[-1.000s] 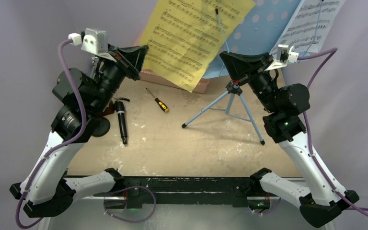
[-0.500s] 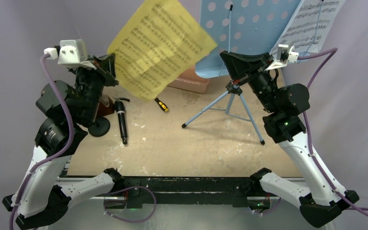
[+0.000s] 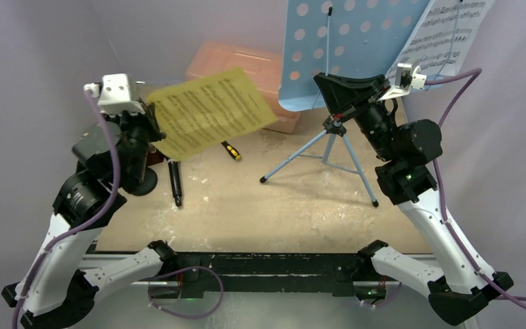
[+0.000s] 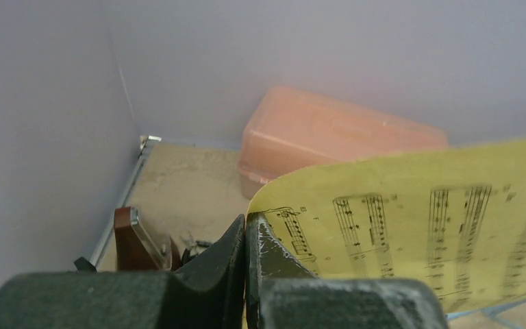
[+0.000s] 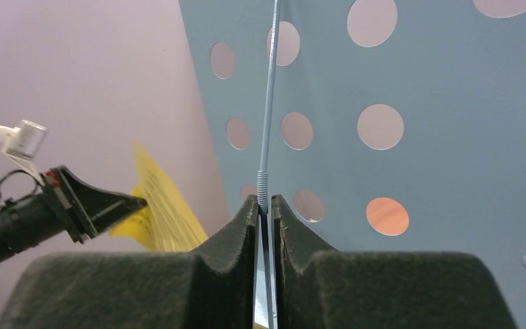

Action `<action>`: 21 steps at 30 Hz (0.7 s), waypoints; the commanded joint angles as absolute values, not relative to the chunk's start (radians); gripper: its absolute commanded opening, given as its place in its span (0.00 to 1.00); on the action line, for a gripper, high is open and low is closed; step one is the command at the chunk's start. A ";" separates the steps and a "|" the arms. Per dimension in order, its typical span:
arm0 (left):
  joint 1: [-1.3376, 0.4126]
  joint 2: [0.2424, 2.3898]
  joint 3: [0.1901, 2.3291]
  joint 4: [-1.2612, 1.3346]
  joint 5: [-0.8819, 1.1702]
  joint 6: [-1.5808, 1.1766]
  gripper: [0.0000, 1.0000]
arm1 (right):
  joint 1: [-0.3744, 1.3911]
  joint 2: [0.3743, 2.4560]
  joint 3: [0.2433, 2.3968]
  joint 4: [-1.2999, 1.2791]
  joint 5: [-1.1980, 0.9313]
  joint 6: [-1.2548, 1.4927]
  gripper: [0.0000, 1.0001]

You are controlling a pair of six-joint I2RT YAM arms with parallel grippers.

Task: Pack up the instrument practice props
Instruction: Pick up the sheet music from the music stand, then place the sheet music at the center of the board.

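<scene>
L gripper (image 3: pixel 152 116): jaws together, clamped on one corner of the yellow sheet (image 3: pixel 209 110). Sheet is held up off the table (image 3: pixel 281 212) and sticks out to the R of the fingers, printed side up, approx flat w/ a slight sag. Past it, at the back wall, sits the pink case (image 3: pixel 246 68). Below the L wrist is the brown metronome (image 4: pixel 133 240), partly hidden. Near it the black pipe (image 3: pixel 174 181) lies flat on the table, w/ a black round base (image 3: pixel 144 181) just L of it; can't tell if the two are joined. A screwdriver (image 3: pixel 231 149) lies btwn the pipe and the stand legs, its far end covered by the sheet in the overhead view.

R gripper (image 5: pixel 264 202): jaws nearly together, w/ the thin wire (image 5: pixel 268 89) of the music stand (image 3: pixel 356 48) in the slit btwn them; can't tell if they pinch it or stand just clear. Wire runs straight up from the fingertips across the blue holed panel. Stand is upright on its tripod (image 3: pixel 329 147), centre-R of the table. White sheet (image 3: pixel 452 27) sits on the panel's R part, well apart from the yellow one.
</scene>
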State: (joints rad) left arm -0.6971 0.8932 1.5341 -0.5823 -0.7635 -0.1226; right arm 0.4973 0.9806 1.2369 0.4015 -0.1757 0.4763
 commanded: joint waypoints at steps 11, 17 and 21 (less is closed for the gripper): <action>-0.701 1.021 1.399 -0.735 -0.669 -0.238 0.00 | 0.493 0.884 1.172 0.446 -0.132 0.397 0.54; -0.700 1.053 1.287 -0.725 -0.676 -0.340 0.00 | 0.493 0.825 1.112 0.454 -0.124 0.362 0.72; -0.662 1.077 1.186 -0.696 -0.621 -0.427 0.00 | 0.494 0.782 1.072 0.449 -0.093 0.347 0.74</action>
State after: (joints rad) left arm -0.6930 1.0573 1.2617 -0.7277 -0.6792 -0.3180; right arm 0.4965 0.8219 1.0973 0.4080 -0.1387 0.3847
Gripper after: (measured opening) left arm 0.003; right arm 0.734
